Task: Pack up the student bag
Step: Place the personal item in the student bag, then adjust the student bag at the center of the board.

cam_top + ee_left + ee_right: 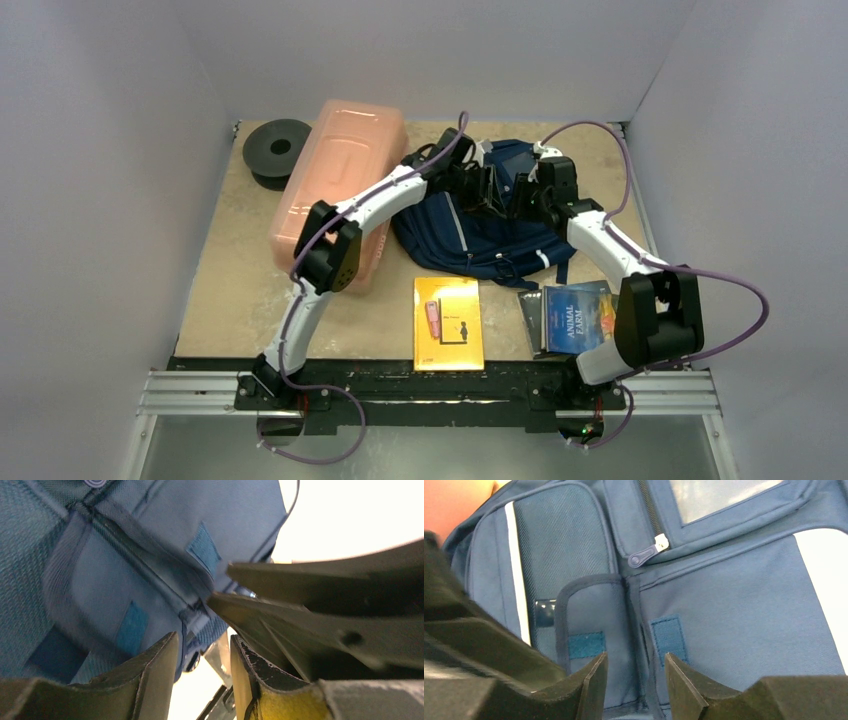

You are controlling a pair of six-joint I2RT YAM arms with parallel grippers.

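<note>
The student bag (pixel 470 240), navy with light grey stripes, lies at the back centre of the table. Both grippers are over its upper part, close together. My left gripper (pixel 480 186) has its jaws a little apart. The bag's edge (pixel 197 630) hangs into the gap beside one finger, with bright background beside it. My right gripper (pixel 520 196) is part open over a fold of the bag's fabric (pixel 636 645) between two blue hook-and-loop patches. Its fingers (pixel 310 605) are on either side of the bag's seam in the right wrist view. A zip pull (pixel 646 555) lies above.
A long pink translucent box (pixel 340 190) lies left of the bag, under the left arm. A black spool (pixel 277 150) is at the back left. A yellow book (pixel 448 322) and the book Animal Farm (pixel 578 318) lie near the front edge.
</note>
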